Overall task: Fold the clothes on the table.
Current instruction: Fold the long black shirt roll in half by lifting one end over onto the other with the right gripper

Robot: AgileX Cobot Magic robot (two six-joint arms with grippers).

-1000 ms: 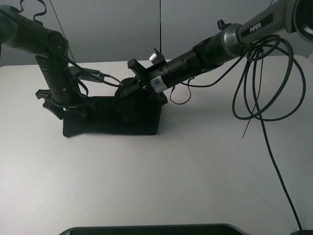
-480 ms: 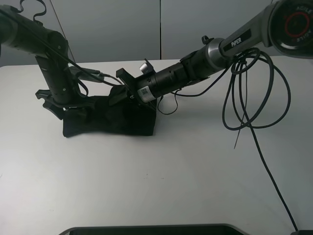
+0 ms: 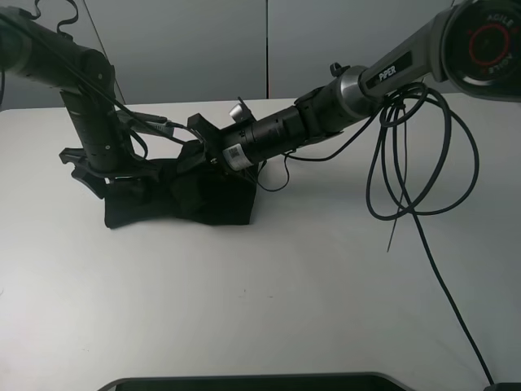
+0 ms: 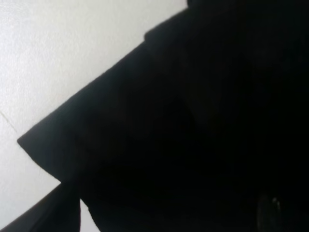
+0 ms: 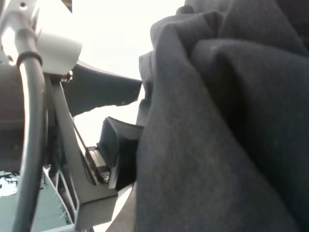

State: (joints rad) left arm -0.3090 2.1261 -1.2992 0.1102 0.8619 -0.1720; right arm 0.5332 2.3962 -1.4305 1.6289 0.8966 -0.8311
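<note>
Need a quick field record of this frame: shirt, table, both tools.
garment: black shirt, bunched into a rough strip, not lying flat
surface: white table; the shirt sits on its far left part
left: left tool open, down at the shirt's left end
right: right tool reaches across the middle and looks closed on a raised fold of the shirt
print: not visible in any view
fold: unfinished, with cloth lifted near the middle

wall: grey panels (image 3: 187, 49), vertical seam | bottom edge: dark rounded-cornered strip (image 3: 244, 381) | light: even
</note>
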